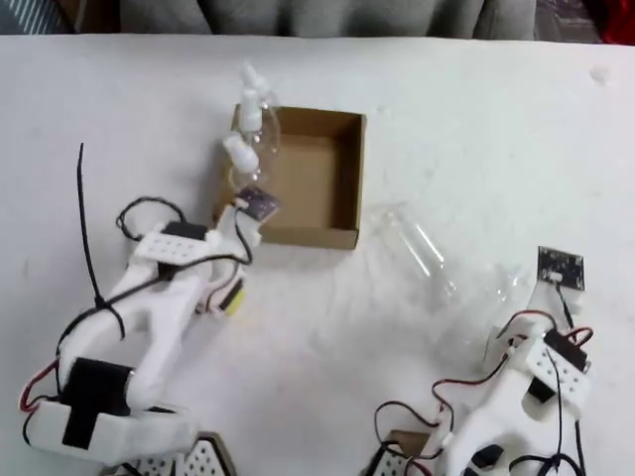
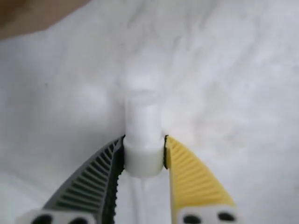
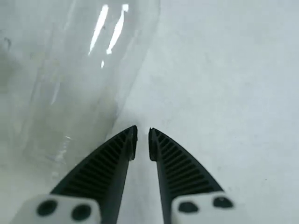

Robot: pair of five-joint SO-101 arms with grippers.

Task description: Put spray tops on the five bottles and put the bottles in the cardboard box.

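In the left wrist view my left gripper is shut on a white spray top, held by its collar just above the white table. From the high view this gripper sits in front of the cardboard box's left corner. Three capped bottles stand at the box's left wall. An uncapped clear bottle lies to the right of the box. My right gripper is shut with nothing in it, right beside another clear bottle, which the high view shows near the right arm.
The white table has free room behind and to the right of the box. Black cables trail beside the left arm, and the arms' bases stand at the front edge.
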